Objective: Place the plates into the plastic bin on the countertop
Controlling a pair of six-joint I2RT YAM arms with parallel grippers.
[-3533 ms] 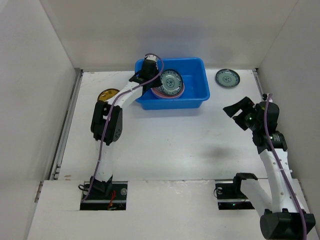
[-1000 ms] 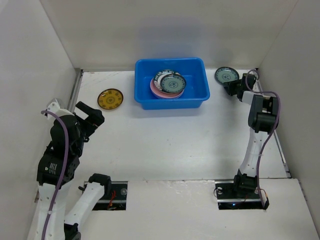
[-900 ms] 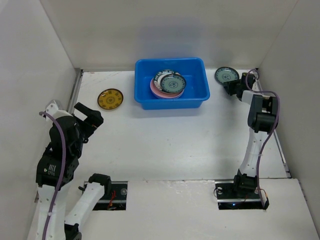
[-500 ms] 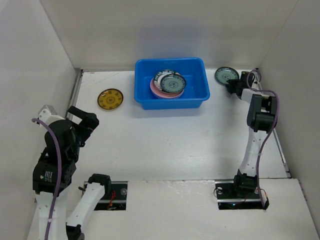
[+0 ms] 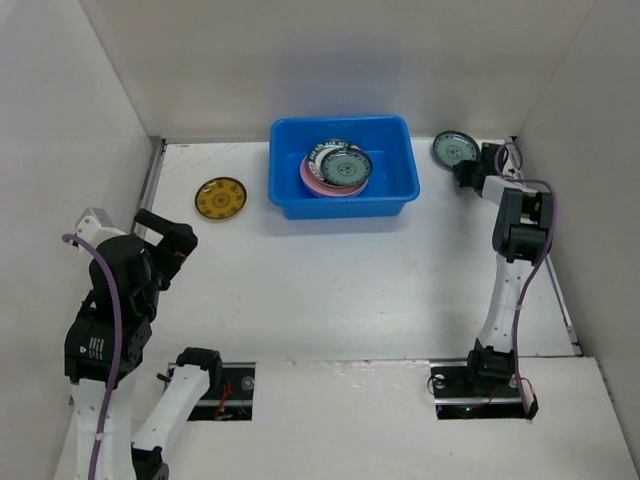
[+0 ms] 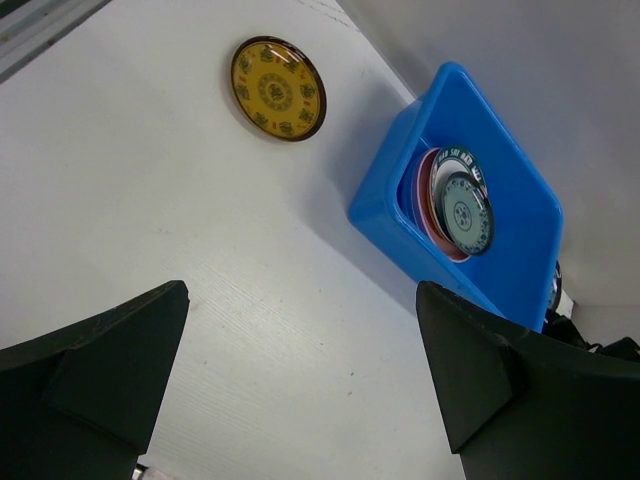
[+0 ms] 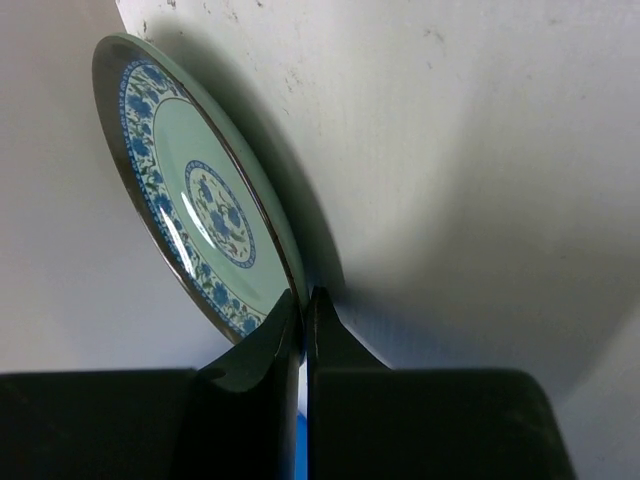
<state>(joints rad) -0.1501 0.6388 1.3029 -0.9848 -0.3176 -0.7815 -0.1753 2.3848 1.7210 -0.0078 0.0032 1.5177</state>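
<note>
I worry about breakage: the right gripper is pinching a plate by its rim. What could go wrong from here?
1. The right gripper holds the green patterned plate only at its thin edge, so the plate may pivot or slip out when lifted.
2. A drooping plate could clip the blue bin wall, or land hard on the stacked plates.

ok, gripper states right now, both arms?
Left gripper: open, holding nothing.
Right gripper: shut on the rim of the green patterned plate.
</note>
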